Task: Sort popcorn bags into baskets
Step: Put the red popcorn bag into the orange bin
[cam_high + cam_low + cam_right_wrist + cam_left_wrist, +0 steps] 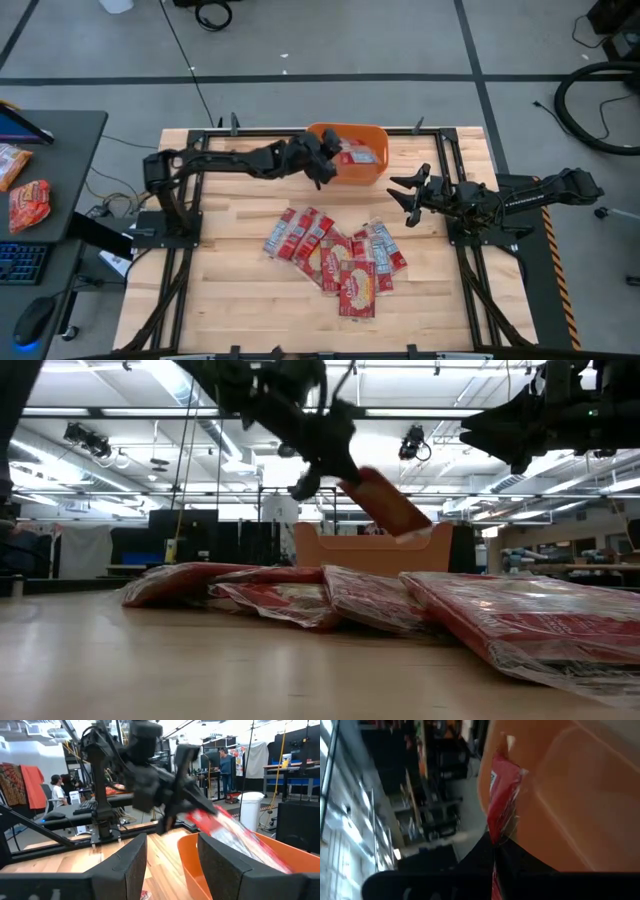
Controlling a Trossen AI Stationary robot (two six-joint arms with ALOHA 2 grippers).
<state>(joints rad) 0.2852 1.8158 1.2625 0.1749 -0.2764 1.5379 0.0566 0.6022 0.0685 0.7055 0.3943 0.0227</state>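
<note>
**Bag held over tub**

Surface (230, 290): pale wood.
Tub (372, 175): orange, at the far edge, some bags inside.
Bags (335, 255): red pile, mid-surface, well apart from the tub.
Left gripper (325, 160): at the tub's rim, fingers clamped on one tilted bag (385, 503).
Right gripper (405, 192): raised, just beside the tub, fingers spread, empty.
</note>
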